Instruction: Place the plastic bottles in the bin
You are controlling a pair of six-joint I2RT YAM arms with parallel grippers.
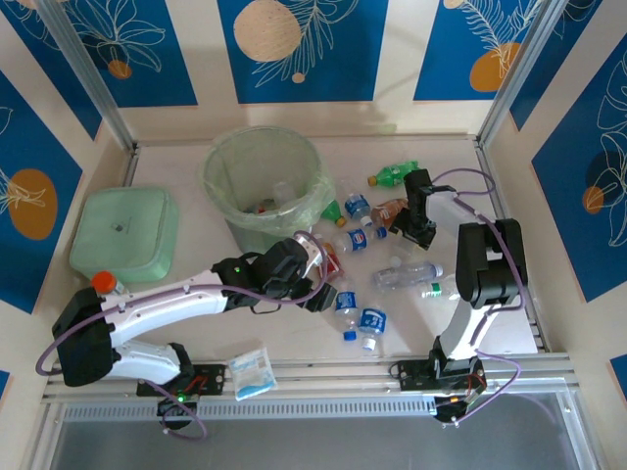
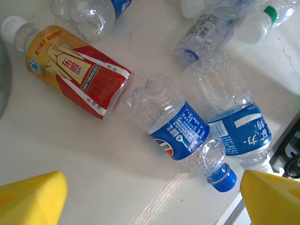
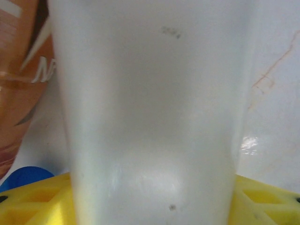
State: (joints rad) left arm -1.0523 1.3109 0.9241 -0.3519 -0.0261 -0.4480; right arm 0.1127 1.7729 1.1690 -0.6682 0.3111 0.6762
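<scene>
- The plastic bottles (image 1: 407,276) lie scattered just right of the bin (image 1: 257,233). They look light, crushable and slick, so grip one mid-body.
- The left claw (image 2: 152,200) hovers with fingers apart over a blue-labelled bottle (image 2: 180,133).
- The right claw (image 3: 150,197) straddles a pale body (image 3: 150,103), probably a bottle; I cannot tell if it is clamped.
- The tabletop (image 1: 294,348) is smooth, so bottles may roll.

Top view, table (image 1: 294,338). Round translucent pale-green plastic bin (image 1: 263,186) sits toward 12 o'clock. Flat pale-green square lidded box (image 1: 124,233) at the bin's 8 o'clock, apart from it. Small plastic bottles (image 1: 370,325) lie scattered from the bin's 3 to 5 o'clock. Green plastic soda bottle (image 1: 392,175) lies at its 3 o'clock. Flat blue-white sachet packet (image 1: 252,372) at its 6 o'clock, by the near edge.
</scene>
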